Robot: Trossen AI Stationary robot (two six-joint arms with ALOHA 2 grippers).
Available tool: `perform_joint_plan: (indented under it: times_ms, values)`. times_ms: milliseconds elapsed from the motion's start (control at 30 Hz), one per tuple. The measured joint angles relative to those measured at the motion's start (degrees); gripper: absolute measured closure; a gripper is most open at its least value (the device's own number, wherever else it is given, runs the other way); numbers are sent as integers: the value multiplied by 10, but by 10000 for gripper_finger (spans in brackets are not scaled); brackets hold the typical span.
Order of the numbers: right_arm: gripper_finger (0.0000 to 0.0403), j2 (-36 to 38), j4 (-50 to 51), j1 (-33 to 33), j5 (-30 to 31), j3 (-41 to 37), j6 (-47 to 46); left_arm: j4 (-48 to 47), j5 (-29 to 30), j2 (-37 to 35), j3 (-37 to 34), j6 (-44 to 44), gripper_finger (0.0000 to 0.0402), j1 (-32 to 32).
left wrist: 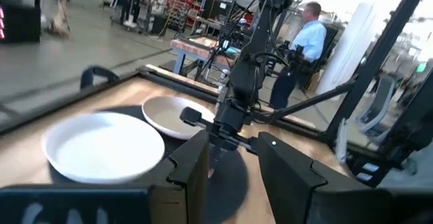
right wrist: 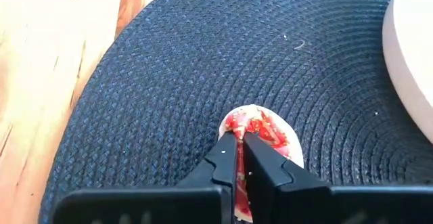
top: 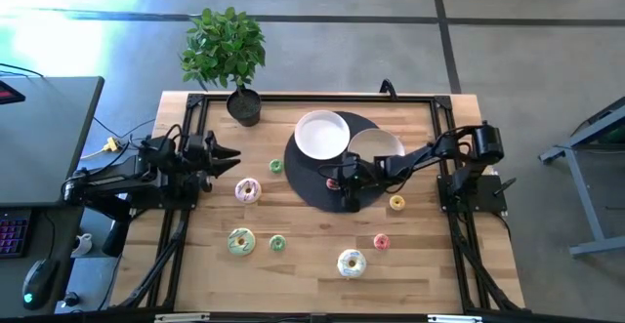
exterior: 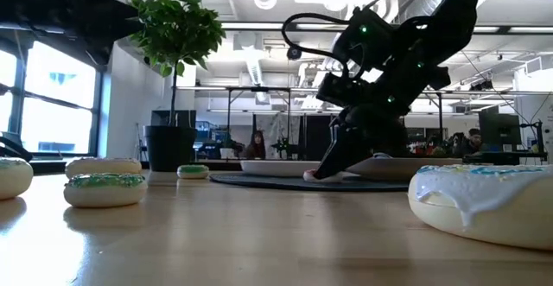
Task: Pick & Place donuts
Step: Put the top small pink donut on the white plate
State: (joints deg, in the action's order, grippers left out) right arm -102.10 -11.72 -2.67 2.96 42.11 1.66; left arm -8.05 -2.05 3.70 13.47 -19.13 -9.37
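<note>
A small red-frosted donut [right wrist: 262, 130] lies on the dark round mat [top: 314, 184], in front of the two plates. My right gripper [right wrist: 239, 158] has come down on it from the table's right side and is shut on it; in the high view the right gripper [top: 342, 179] partly hides the donut. Other donuts rest flat on the wood: a pink one [top: 247, 190], a small green one [top: 275, 166], a large green one [top: 240, 241], a white one [top: 352, 262], a small yellow one [top: 396, 203]. My left gripper [top: 232, 157] waits open at the table's left side, holding nothing. My right gripper pinches the red donut's ring on the side nearest to it [right wrist: 238, 137], between its two fingers. The fingers slant down from the table's right side. The donut's underside is on the mat [exterior: 313, 175]; the fingers hide how far back it reaches.
A white plate [top: 321, 134] and a beige plate [top: 376, 147] sit on the mat's far part, close to the right arm. A potted plant [top: 227, 55] stands at the far left corner. A small green donut [top: 277, 244] and a small pink one [top: 381, 242] lie nearer.
</note>
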Motion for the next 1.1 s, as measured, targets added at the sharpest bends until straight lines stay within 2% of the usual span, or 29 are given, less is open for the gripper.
perform_joint_plan:
  times_ms: [133,333,433,567,800,967,1100]
  values:
    - [384,42,21,6,15,11,1,-16,-11,0,0,-50,275,0]
    - [391,108,-14,-10,177,34,7,-32,-7,0,0,-37,275,0]
    - [384,115,-62,-39,210,36,1,-18,-4,0,0,-37,275,0]
    - [395,89,-114,-94,182,37,-30,4,-4,0,0,-37,275,0]
    - [391,-11,-177,-178,128,37,-80,41,-4,25,1,-37,275,0]
    - [396,-58,-196,-199,92,36,-91,41,-3,62,1,-36,275,0]
    - [386,-68,-191,-210,81,37,-58,41,3,88,1,15,275,0]
